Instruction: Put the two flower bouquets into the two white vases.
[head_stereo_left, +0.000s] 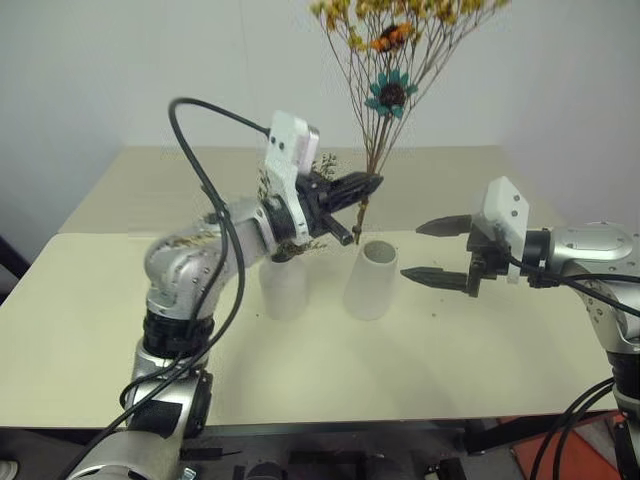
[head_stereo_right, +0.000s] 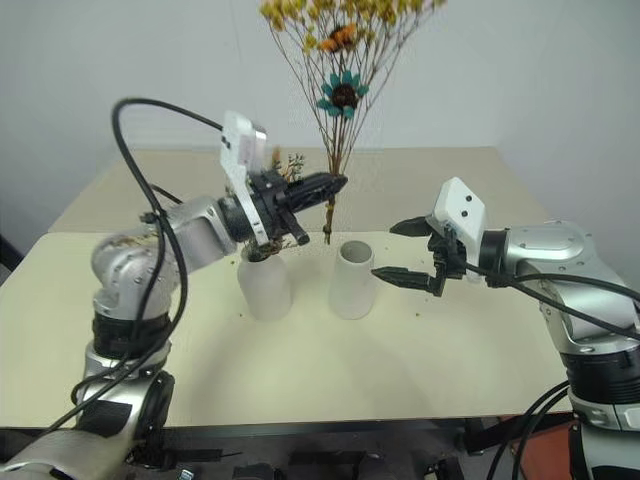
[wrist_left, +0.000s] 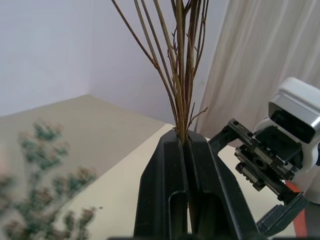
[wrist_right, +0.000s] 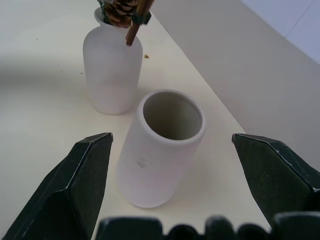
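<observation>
Left gripper (head_stereo_left: 362, 187) is pinched tight on the stems of the yellow spray bouquet (head_stereo_left: 392, 60), fingers pressed together around the bundle low on the stalks. The bouquet stands roughly upright, blossoms with the orange and teal flowers high up against the wall, and the stem ends hang just above and slightly to the left of the mouth of the wide-mouth vase (head_stereo_left: 370, 280), not inside it.

Right gripper (head_stereo_left: 436, 250) has its jaws spread wide and holds nothing; it hovers just beside the wide-mouth vase, on its right side, pointing at it. In the right wrist view the vase's open mouth sits between the 2 fingers (wrist_right: 75, 187).

The dried bunch (wrist_right: 122, 11) sits in the neck of the bottle vase (head_stereo_left: 283, 288).

Both vases stand upright on the cream table (head_stereo_left: 100, 340), close to each other but not touching, bottle vase on the left.
</observation>
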